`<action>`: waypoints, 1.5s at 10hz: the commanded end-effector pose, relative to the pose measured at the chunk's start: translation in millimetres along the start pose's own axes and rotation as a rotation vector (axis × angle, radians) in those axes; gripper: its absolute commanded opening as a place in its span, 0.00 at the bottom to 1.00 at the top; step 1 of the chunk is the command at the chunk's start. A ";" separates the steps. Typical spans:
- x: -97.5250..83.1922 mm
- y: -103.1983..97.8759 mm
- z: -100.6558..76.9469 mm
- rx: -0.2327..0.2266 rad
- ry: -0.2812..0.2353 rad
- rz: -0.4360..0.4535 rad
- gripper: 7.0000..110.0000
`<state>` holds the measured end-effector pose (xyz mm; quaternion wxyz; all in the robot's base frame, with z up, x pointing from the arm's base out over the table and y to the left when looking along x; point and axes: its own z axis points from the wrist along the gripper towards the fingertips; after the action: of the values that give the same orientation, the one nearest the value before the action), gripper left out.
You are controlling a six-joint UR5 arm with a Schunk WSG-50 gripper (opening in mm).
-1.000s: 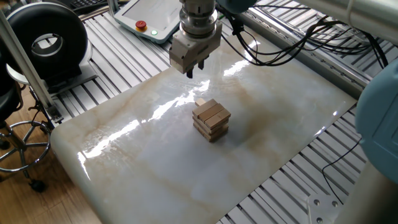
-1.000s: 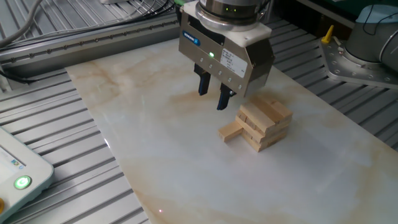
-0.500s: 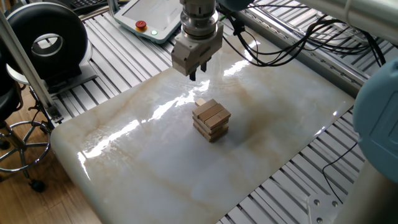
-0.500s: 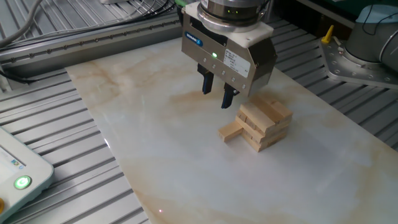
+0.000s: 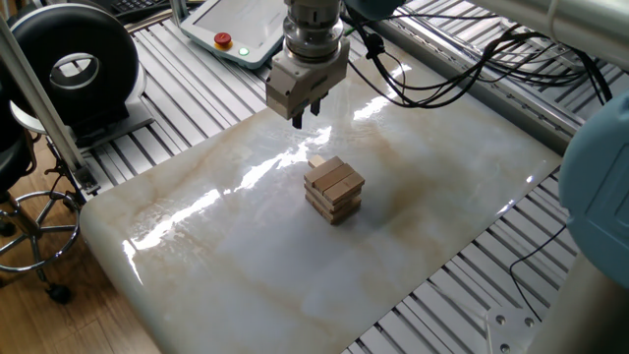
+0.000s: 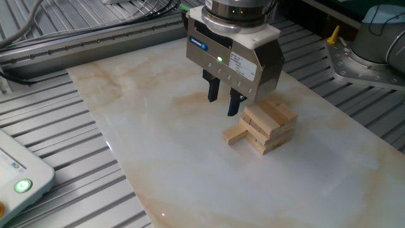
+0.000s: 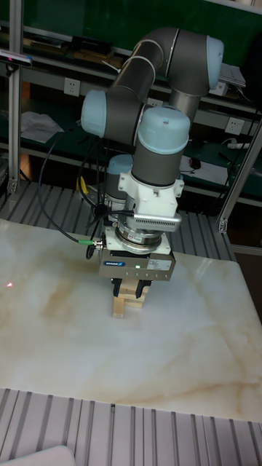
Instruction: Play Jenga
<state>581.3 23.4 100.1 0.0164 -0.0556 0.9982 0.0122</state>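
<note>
The Jenga tower [image 5: 334, 189] is a short stack of light tan wooden blocks in crossed layers, near the middle of the marble slab [image 5: 226, 265]. One block [image 6: 235, 133] of a low layer sticks out sideways toward the gripper; it shows also as a pale end [image 5: 316, 161]. My gripper [image 6: 223, 102] hangs above the slab just beside the tower [image 6: 270, 123], pointing down, open with a narrow gap and nothing between the fingers. It is apart from the blocks. In the tall fixed view the gripper body [image 7: 138, 266] covers the top of the tower [image 7: 126, 300].
A teach pendant [image 5: 236, 29] lies at the far edge, its corner with a green light [image 6: 22, 185] nearby. A black round device [image 5: 69, 64] and a stool [image 5: 25, 211] stand left. Cables [image 5: 472, 69] run along the slatted aluminium frame [image 6: 63, 183].
The gripper has drifted a little sideways toward the tower, staying at about the same height. Its finger gap looks the same. The blocks have not moved.
</note>
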 end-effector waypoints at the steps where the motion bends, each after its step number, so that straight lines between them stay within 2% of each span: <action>1: 1.7 4.0 -1.2 -0.020 0.008 0.004 0.36; 5: 6.6 2.3 4.0 -0.025 0.033 0.001 0.36; 8: 8.9 6.5 10.5 -0.039 0.059 0.094 0.36; 9: 8.9 3.5 12.9 -0.026 0.063 0.117 0.57; 10: 10.9 -1.7 15.5 -0.006 0.074 0.134 0.57; 13: 16.9 -9.6 22.4 0.011 0.101 0.129 0.57; 15: 20.8 -8.9 34.7 -0.003 0.115 0.107 0.57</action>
<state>566.1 13.5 74.1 -0.0326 -0.0024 0.9995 0.0054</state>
